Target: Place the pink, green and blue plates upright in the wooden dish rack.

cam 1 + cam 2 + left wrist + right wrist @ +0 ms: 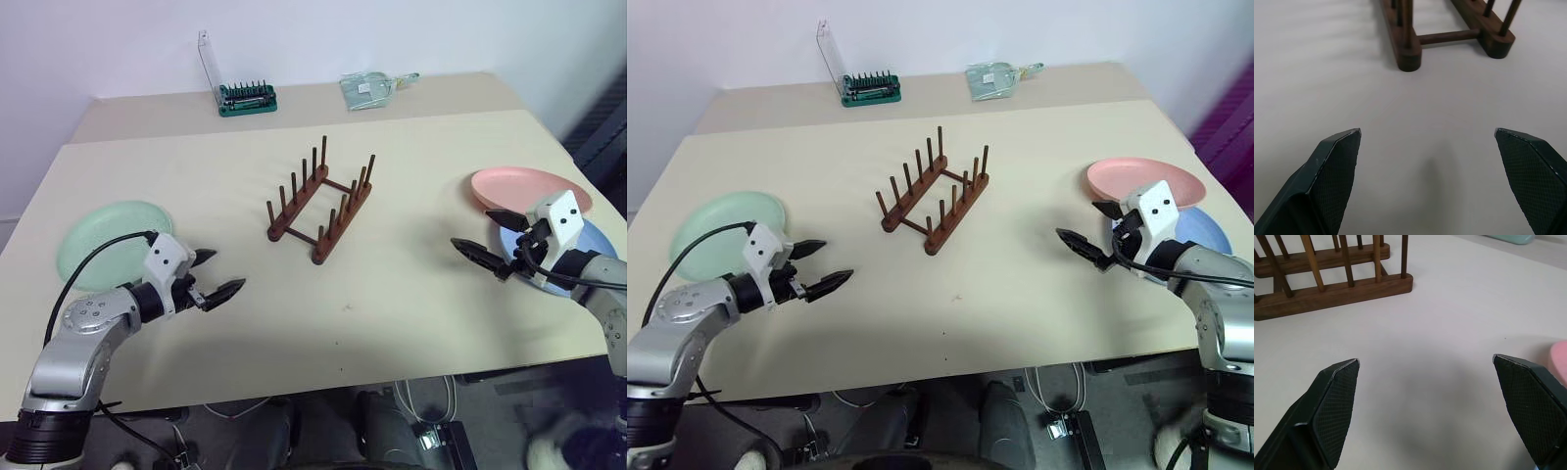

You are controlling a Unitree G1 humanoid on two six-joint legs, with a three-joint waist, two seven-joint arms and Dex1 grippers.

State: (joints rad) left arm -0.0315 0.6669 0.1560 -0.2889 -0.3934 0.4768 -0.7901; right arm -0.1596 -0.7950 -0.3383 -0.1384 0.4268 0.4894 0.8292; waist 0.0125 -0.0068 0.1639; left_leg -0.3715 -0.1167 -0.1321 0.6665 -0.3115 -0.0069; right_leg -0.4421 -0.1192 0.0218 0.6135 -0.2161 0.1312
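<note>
The rack (321, 210) stands mid-surface, empty — its long axis runs diagonally, from near-left to far-right, pegs upright. The green plate (103, 240) lies flat at the left edge. The pink plate (524, 186) lies at the right, overlapping the blue plate (588, 257). The left gripper (217, 275) and the right gripper (490, 238) hover over the surface (411, 284), fingers spread wide, holding nothing.

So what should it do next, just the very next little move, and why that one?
Probably swing the left gripper back toward the green plate and take hold of its rim. Both grippers, the right too, are open and hold nothing, the rack has no plate in it, and all three plates lie flat. The green one lies alone, while the pink plate overlaps the blue.
</note>
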